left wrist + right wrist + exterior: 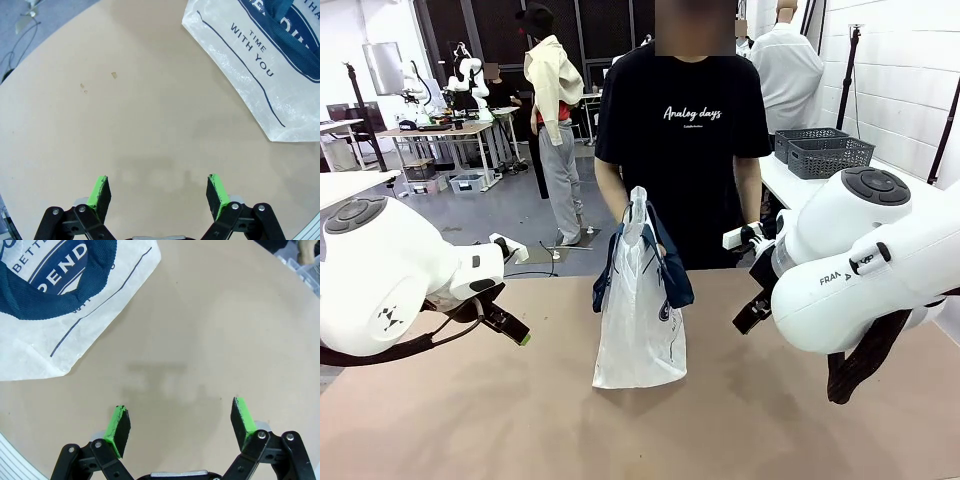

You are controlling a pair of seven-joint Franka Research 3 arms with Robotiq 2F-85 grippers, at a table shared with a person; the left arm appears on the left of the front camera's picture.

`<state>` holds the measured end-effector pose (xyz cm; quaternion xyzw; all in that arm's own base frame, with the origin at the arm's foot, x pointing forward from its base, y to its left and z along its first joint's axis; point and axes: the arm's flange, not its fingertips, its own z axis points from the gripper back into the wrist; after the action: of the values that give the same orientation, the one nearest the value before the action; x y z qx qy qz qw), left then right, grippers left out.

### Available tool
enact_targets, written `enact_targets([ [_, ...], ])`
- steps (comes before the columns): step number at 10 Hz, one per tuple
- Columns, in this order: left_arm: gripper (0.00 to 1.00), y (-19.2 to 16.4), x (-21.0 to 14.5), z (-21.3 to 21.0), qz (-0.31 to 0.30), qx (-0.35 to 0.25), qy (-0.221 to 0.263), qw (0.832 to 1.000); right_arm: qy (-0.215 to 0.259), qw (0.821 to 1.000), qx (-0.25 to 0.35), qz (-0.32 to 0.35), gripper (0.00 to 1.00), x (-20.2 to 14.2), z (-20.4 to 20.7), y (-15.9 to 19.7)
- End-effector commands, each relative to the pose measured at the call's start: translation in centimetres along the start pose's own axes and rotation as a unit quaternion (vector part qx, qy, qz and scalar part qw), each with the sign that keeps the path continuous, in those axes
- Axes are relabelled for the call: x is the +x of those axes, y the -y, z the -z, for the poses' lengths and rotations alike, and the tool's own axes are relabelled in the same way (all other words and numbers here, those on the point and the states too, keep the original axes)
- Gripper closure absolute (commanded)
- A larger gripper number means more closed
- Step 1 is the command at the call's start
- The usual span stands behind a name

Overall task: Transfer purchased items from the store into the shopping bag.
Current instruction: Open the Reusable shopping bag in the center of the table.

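Left tool point(157, 187) was wide open above the bare surface point(125, 110), green pads point(99, 192) gripping and touching nothing. Right tool point(182, 420) was the same: jaws spread wide, empty, hanging clear of the surface. The shopping bag point(640, 330) stood upright mid-surface between the two arms, navy handles point(670, 270) draped down its sides, apart from both tools, with the person point(680, 140) at the far edge just behind it.

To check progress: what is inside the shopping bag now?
Nothing can be made out inside the shopping bag: its top is pinched together and its cloudy wall hides any contents.
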<state>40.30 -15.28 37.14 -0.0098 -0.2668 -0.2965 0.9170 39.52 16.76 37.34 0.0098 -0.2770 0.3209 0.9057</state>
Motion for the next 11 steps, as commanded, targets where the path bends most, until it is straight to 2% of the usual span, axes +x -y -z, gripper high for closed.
enact_targets([
  [1, 0.00, 0.2, 1.3, -0.7, -0.004, -0.019, -0.038, 0.999, -0.011, 0.999, 0.025, 0.030, 0.00, 1.0, -0.7, 0.5],
  [2, 0.00, 0.1, 2.2, -1.5, -0.001, -0.041, -0.070, 0.997, -0.015, 0.999, 0.038, 0.034, 0.00, 2.0, -1.6, 0.9],
  [3, 0.00, -0.3, 3.1, -2.2, -0.007, -0.065, -0.078, 0.995, -0.023, 0.998, 0.046, 0.036, 0.00, 2.9, -2.7, 1.0],
  [5, 0.00, -0.7, 4.6, -3.5, -0.010, -0.094, -0.047, 0.994, -0.036, 0.998, 0.050, 0.020, 0.00, 4.2, -4.2, 1.4],
  [7, 0.00, -0.7, 6.6, -4.8, 0.040, -0.090, -0.014, 0.995, -0.030, 0.998, 0.061, 0.009, 0.00, 5.1, -6.1, 1.7],
  [8, 0.00, -0.7, 8.6, -6.1, 0.056, -0.091, -0.004, 0.994, -0.025, 0.994, 0.092, 0.051, 0.00, 7.1, -8.2, 2.1],
  [9, 0.00, -0.5, 10.9, -7.1, 0.063, -0.088, -0.017, 0.994, -0.035, 0.995, 0.079, 0.058, 0.00, 9.1, -9.9, 2.3],
  [11, 0.00, -0.3, 15.1, -8.5, 0.005, -0.070, -0.028, 0.997, -0.045, 0.992, 0.061, 0.102, 0.00, 13.7, -12.5, 3.0],
])
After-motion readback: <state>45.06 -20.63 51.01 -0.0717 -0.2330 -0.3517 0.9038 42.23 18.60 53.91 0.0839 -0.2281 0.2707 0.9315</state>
